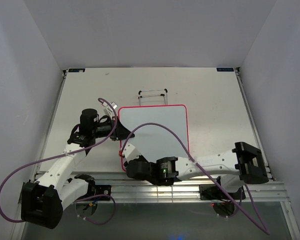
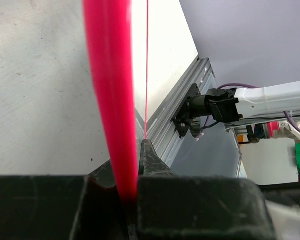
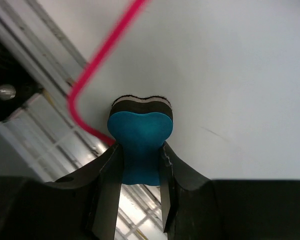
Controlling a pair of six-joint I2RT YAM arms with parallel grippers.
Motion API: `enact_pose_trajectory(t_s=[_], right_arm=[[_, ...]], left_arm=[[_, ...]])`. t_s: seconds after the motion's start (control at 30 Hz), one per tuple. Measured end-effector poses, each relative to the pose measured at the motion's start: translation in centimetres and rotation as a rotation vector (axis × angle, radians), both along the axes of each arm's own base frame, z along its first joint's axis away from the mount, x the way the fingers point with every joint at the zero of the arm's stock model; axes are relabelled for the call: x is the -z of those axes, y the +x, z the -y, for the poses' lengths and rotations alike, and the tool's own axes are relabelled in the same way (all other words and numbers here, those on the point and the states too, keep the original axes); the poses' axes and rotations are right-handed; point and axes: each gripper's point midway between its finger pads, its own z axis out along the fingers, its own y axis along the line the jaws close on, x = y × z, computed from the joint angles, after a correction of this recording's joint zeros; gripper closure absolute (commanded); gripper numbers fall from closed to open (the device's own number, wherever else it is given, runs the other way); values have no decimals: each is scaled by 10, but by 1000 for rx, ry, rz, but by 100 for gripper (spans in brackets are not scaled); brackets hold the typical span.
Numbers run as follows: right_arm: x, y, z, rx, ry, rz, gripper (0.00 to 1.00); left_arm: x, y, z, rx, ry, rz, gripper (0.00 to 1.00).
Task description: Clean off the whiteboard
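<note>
On surface (image 1: 215,95), central, near arm bases: whiteboard (image 1: 157,132). Its left frame edge was clamped in left claw (image 2: 132,167); right claw (image 3: 140,165) pinched blue eraser (image 3: 140,132), felt against face near corner. Board judged light, stiff, glossy-slick, prone to sliding: hold by frame, not face.
</note>
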Motion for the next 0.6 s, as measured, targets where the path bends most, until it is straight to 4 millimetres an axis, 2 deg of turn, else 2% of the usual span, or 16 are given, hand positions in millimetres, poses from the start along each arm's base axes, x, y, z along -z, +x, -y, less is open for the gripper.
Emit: enact_pose_trajectory(t_s=[0.1, 0.27, 0.37, 0.43, 0.5, 0.6], right_arm=[[1, 25, 25, 82, 15, -7, 92], [2, 82, 76, 289, 8, -11, 92], [4, 97, 92, 358, -37, 3, 92], [3, 96, 90, 359, -82, 14, 92], [-1, 92, 79, 337, -122, 38, 92], [-15, 74, 41, 257, -96, 55, 92]], left_arm=[[0, 0, 0, -1, 0, 1, 100], [0, 3, 0, -14, 1, 1, 100], [0, 4, -1, -27, 1, -5, 100], [0, 5, -1, -29, 0, -11, 100], [1, 5, -2, -34, 1, -17, 100], [2, 6, -3, -37, 1, -24, 100]])
